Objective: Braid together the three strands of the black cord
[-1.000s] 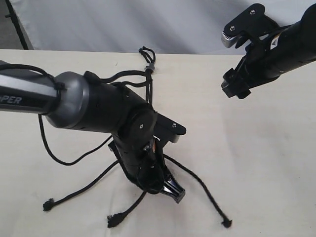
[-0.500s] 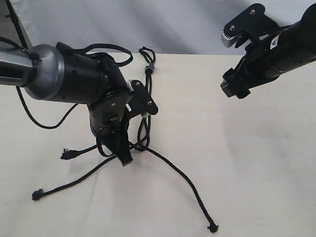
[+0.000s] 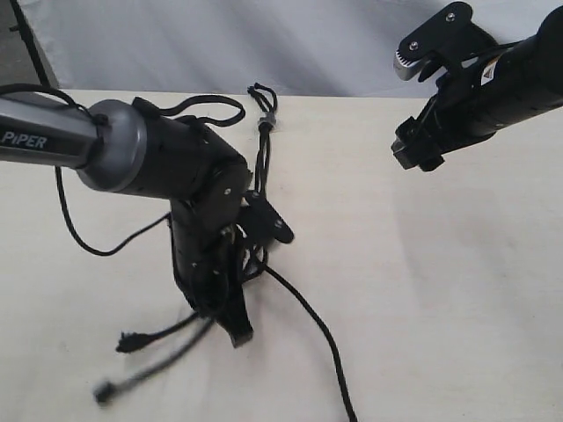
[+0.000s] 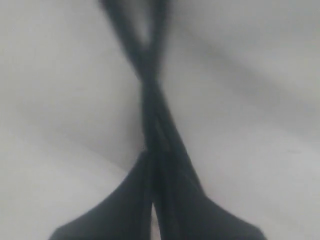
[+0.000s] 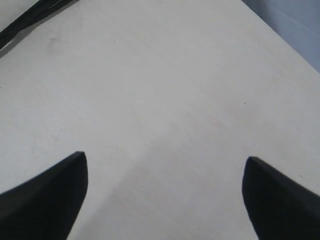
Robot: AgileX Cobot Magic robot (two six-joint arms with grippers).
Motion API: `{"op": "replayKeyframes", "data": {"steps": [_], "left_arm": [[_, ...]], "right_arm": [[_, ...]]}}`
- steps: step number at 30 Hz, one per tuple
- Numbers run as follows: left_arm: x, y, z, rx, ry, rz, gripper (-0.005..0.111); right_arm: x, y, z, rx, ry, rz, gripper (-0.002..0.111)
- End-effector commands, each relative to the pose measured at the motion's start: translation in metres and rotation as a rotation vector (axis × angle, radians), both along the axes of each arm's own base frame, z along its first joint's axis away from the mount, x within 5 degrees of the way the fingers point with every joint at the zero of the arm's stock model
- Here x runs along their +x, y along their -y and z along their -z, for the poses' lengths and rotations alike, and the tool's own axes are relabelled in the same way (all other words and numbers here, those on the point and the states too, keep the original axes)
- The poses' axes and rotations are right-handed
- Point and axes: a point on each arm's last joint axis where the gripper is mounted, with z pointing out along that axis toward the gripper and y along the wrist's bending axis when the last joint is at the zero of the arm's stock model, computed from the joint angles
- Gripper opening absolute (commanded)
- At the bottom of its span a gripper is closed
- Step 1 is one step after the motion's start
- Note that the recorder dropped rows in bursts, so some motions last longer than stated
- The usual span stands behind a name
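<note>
I log one pale cream tabletop (image 3: 457, 290), matte, one light grey backdrop sheet (image 3: 176, 44) behind its far edge, and one dark pole (image 3: 26, 44) at the sheet's left.

On the desk (image 3: 440, 264), the broad stretch from 1 to 5 o'clock of the left hand (image 3: 236, 330) lies open in the exterior view. The right hand (image 3: 413, 154) hangs over it with jaws spread wide and bare surface beneath. The left arm (image 3: 176, 167) fills the 9 to 12 o'clock side, and its cable (image 3: 98, 253) loops low beside it. The black cord (image 3: 266, 123) runs in from 12 o'clock. Its strands (image 3: 318, 330) trail out at 5 and 7 o'clock, one pinched between the left hand's closed jaws.
</note>
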Motion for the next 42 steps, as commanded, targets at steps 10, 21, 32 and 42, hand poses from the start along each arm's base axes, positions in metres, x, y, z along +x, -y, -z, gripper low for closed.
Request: {"op": "replayKeyframes", "data": {"steps": [10, 21, 32, 42], "left_arm": [[-0.033, 0.032, -0.019, -0.093, -0.035, 0.138, 0.000], [0.003, -0.015, -0.034, -0.131, -0.010, -0.060, 0.000], [-0.004, -0.026, 0.008, -0.096, -0.040, -0.070, 0.000], [-0.005, -0.024, 0.008, -0.117, -0.050, -0.094, 0.001]], "right_arm": [[-0.002, 0.002, 0.001, -0.005, 0.004, -0.004, 0.079], [-0.002, 0.002, 0.001, -0.005, 0.004, -0.004, 0.079], [-0.002, 0.002, 0.001, -0.005, 0.004, -0.004, 0.079], [-0.002, 0.002, 0.001, -0.005, 0.004, -0.004, 0.079]]}}
